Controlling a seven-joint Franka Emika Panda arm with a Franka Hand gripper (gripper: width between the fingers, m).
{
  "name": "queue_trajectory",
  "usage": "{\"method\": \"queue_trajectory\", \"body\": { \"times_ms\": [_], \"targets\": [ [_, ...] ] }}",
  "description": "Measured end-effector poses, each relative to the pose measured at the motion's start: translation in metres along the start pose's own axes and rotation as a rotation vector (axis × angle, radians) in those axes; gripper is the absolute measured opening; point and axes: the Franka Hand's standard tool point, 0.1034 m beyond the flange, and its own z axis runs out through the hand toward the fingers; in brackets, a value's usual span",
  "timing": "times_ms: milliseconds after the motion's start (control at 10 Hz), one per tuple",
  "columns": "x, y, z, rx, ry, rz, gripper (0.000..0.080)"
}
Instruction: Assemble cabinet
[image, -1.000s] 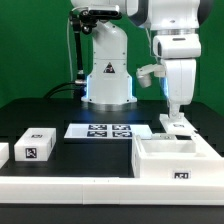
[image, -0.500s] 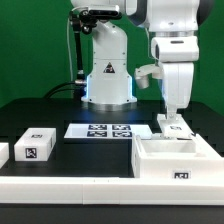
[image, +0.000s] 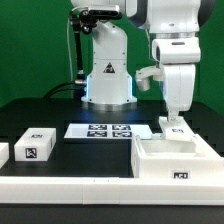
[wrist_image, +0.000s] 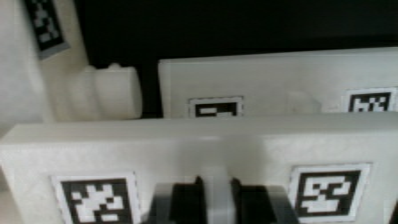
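Hand (image: 176, 122) at about the same height, fingers nearly together, just beyond white open-topped cabinet (image: 160, 166), small tag on its front

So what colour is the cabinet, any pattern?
The cabinet is white with a small black-and-white square tag on its front, best seen in the exterior view.

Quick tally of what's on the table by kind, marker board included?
cabinet: 1
small white tagged blocks: 2, one cut off at the exterior view's left edge
white tagged part beyond the cabinet: 1
marker board: 1
Total: 5
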Motion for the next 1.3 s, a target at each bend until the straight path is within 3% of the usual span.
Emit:
{"method": "queue_trajectory", "body": {
  "times_ms": [200,600,1000,1300],
  "targets": [
    [-0.003,0.008,0.002,0.002,0.005,-0.071,0.0061],
    [-0.002,0.009,0.002,0.004,0.005,-0.046,0.0061],
    [0.002,0.059,-0.002,0.031,0.008,0.016,0.0061],
    [0.0,0.062,0.0,0.026,0.013,-0.007,0.0061]
  ]
}}
